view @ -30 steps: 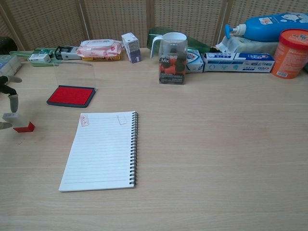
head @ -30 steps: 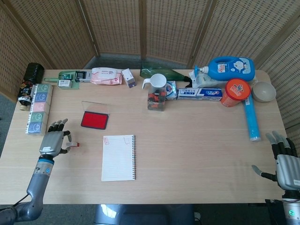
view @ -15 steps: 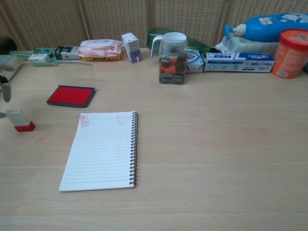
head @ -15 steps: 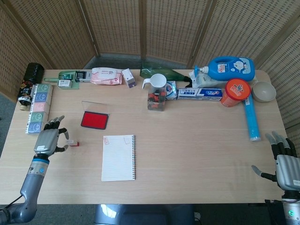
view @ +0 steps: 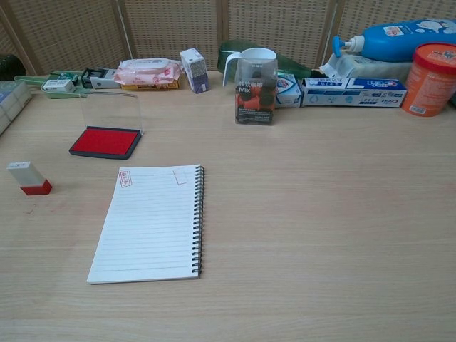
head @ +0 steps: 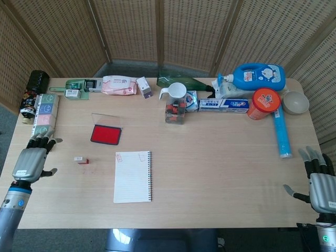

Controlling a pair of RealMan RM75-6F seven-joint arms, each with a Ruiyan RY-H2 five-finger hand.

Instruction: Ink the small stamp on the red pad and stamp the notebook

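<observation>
Lying loose beside notebook (head: 133, 176), small stamp (head: 81, 159); both hands' fingers (head: 42, 140) spread, empty.

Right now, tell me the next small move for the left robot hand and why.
Probably none beyond resting. The notebook already carries a red stamp mark at its top corner, the small stamp lies on the table apart from the red pad, and the left robot hand sits open, away from it. The task looks finished.
</observation>
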